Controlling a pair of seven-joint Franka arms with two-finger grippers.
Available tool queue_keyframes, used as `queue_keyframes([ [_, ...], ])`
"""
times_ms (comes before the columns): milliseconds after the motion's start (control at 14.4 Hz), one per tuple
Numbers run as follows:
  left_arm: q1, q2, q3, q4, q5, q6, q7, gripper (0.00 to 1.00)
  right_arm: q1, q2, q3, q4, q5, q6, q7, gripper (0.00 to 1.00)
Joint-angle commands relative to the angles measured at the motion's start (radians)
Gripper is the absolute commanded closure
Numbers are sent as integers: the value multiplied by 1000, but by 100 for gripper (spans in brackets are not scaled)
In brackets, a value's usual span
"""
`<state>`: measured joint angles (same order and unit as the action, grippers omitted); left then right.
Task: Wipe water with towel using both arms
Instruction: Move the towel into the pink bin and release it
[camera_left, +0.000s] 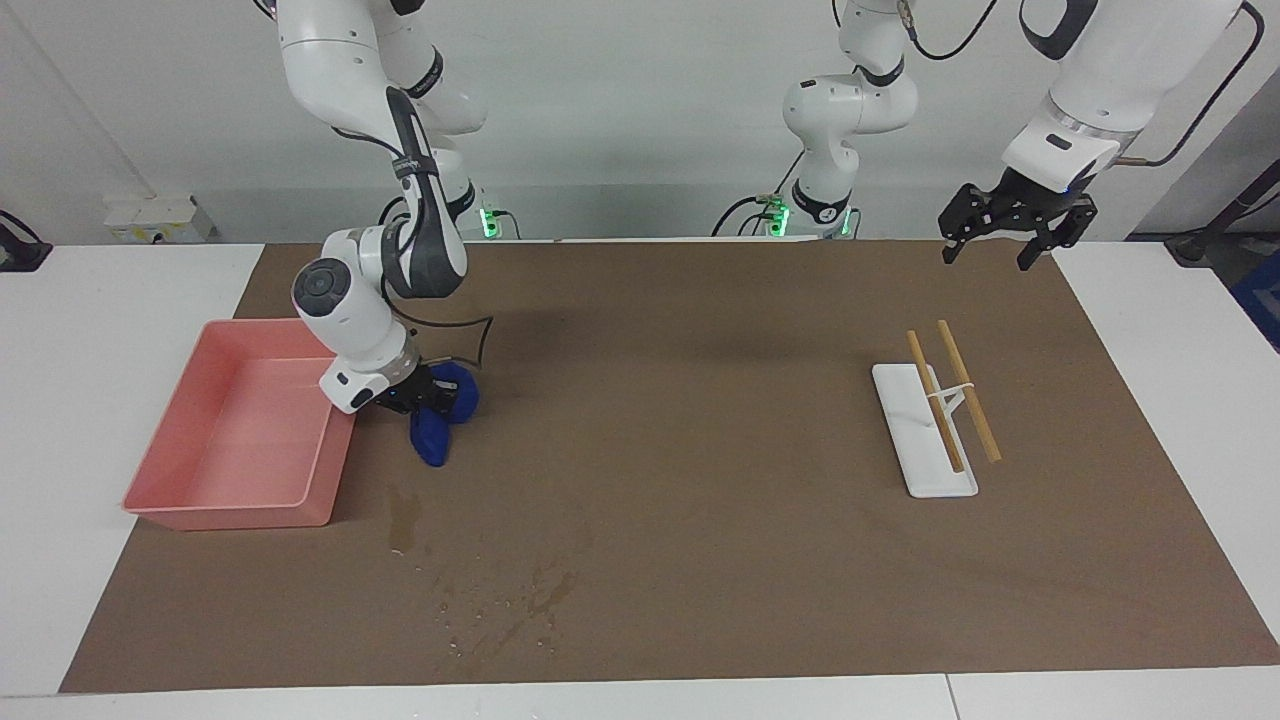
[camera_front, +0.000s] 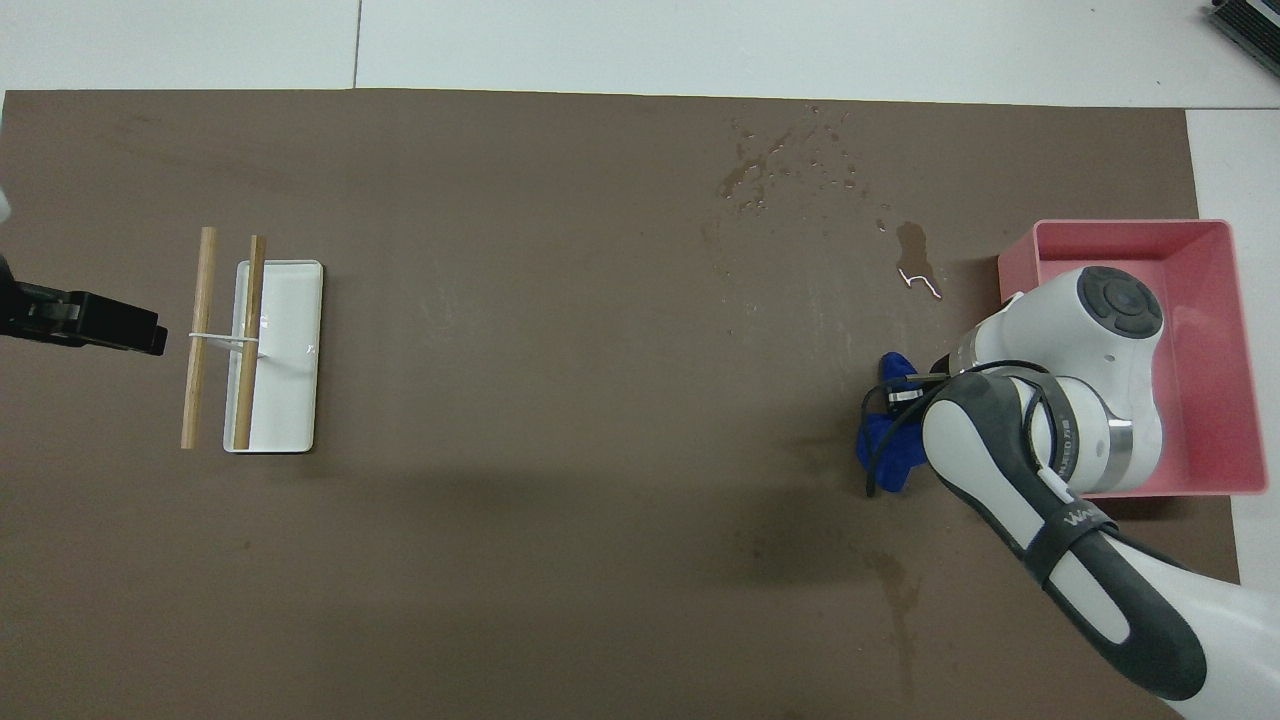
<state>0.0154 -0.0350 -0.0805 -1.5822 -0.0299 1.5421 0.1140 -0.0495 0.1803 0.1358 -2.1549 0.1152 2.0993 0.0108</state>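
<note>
My right gripper is shut on the deep-blue towel, which hangs down from it in a bunch next to the pink tray. The towel also shows in the overhead view, partly hidden under the right wrist. The water lies farther from the robots than the towel: a dark blotch and scattered droplets, seen from above as the blotch and the droplets. The towel is clear of the water. My left gripper is open and empty, raised over the mat's edge at the left arm's end, and waits.
The pink tray stands at the right arm's end of the brown mat. A white tray with two wooden sticks tied across it lies toward the left arm's end. The white bases of my own two arms, with green lights, stand at the robots' edge.
</note>
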Motion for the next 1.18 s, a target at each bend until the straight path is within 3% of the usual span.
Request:
queue_keyframes([
  [0, -8, -8, 5, -18, 19, 21, 4, 0, -1, -112, 2, 18, 6, -213, 17, 100],
  [278, -8, -8, 5, -18, 19, 21, 4, 0, -3, -180, -1, 220, -78, -529, 17, 100],
  [487, -8, -8, 5, -18, 19, 21, 4, 0, -13, -191, -2, 340, -169, -628, -35, 100],
  [695, -8, -8, 5, -18, 19, 21, 4, 0, -84, -200, -7, 380, -235, -599, -240, 100],
  [904, -8, -8, 7, -18, 19, 21, 4, 0, -171, -191, -7, 372, -252, -440, -443, 100],
  [1113, -8, -10, 5, -18, 19, 21, 4, 0, -210, -185, -7, 342, -282, -296, -505, 100],
])
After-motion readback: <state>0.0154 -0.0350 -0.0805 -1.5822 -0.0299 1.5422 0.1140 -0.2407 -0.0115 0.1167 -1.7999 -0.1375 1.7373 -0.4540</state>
